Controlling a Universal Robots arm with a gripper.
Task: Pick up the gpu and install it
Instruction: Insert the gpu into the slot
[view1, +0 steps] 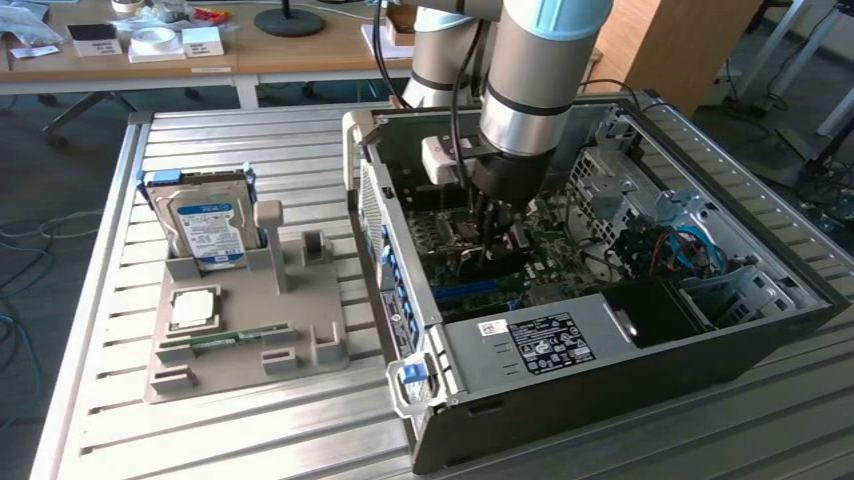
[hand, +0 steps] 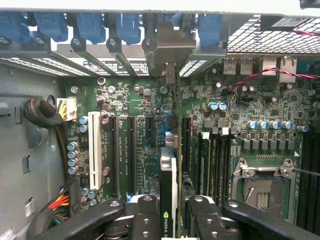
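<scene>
- I have the gpu (hand: 170, 165) held on edge between the two fingers, its thin edge facing my wrist camera and its metal end bracket (hand: 170, 47) reaching up to the case's rear slot row.
- The gripper (hand: 172, 220) is clamped on the gpu from both flat sides; the jaws stand part-way apart with the card filling the gap.
- The card's long axis runs straight away from the hand toward the blue slot clips (hand: 90, 25), in line with the expansion slots (hand: 131, 155) on the motherboard (hand: 150, 125); it hangs directly below the hand, over the board.
- From here I judge the card sits over or in a slot between the long dark slots and the memory sockets (hand: 210, 160); whether it is fully seated I cannot tell.
- In the exterior view the arm reaches down into the open computer case (view1: 747, 340), the gripper (view1: 491, 250) low over the board.
- Outside the case, toward the exterior view's left, the grey parts holder (view1: 247, 330) carries the hard drive (view1: 207, 225) upright, with a memory stick (view1: 227, 338) lying flat.
</scene>
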